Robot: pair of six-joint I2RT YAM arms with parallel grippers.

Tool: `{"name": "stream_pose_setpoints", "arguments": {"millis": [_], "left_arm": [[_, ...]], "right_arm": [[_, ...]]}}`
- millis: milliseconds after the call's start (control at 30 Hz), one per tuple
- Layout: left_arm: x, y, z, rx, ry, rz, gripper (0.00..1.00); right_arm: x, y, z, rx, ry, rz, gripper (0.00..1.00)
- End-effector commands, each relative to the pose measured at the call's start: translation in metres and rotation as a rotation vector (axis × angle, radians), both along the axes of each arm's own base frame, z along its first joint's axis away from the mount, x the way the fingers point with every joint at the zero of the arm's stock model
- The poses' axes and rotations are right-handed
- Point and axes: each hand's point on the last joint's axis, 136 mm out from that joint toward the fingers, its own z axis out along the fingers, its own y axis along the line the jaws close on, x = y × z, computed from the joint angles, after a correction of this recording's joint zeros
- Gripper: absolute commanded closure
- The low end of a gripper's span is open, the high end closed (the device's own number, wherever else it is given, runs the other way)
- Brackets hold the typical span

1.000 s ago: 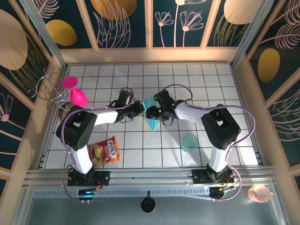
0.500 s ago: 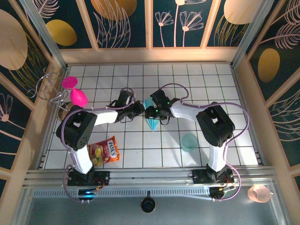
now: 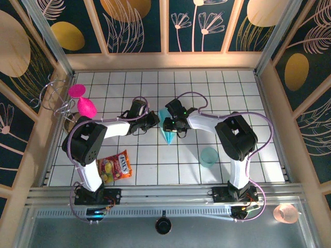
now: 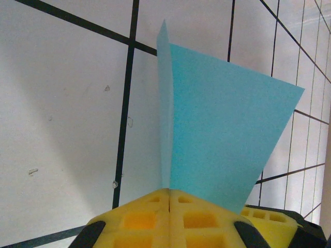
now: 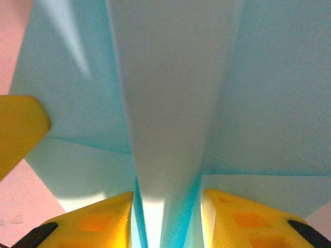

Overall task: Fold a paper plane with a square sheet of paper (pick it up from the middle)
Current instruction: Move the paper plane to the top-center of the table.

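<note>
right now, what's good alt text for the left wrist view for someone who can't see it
The left gripper, yellow, is shut on the bottom of a folded light-blue paper that fans upward from it, with a sharp crease along its left side. Behind lies the white table with dark grid lines.

Paper plane (image 4: 222,134) lt blue (matte); table (image 3: 232,93) white w/ black grid; cup (image 3: 209,156) teal; walls (image 3: 150,36) navy, gold motifs.

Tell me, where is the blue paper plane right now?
The paper plane is mid-table in the top view, between the left gripper and right gripper, up-left of the teal cup.
</note>
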Motion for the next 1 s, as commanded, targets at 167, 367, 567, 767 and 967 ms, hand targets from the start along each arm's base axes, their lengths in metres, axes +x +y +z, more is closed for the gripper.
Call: {"name": "stream_pose_setpoints", "arguments": {"millis": [167,367,567,767,967], "left_arm": [[0.003,0.001,0.006,0.032,-0.019,-0.001,0.82],[0.009,0.026,0.015,0.138,-0.057,0.073,0.62],[0.009,0.061,0.027,0.225,-0.095,0.168,0.48],[0.004,0.086,0.036,0.277,-0.131,0.236,0.32],[-0.001,0.097,0.038,0.307,-0.147,0.257,0.17]], "right_arm": [[0.002,0.001,-0.004,-0.033,0.006,-0.024,0.67],[0.011,-0.008,0.001,-0.097,-0.019,-0.047,0.85],[0.032,-0.023,0.016,-0.175,-0.091,-0.06,0.94],[0.083,-0.042,0.039,-0.165,-0.174,-0.071,0.94],[0.138,-0.062,0.039,-0.134,-0.175,-0.087,0.94]]}}
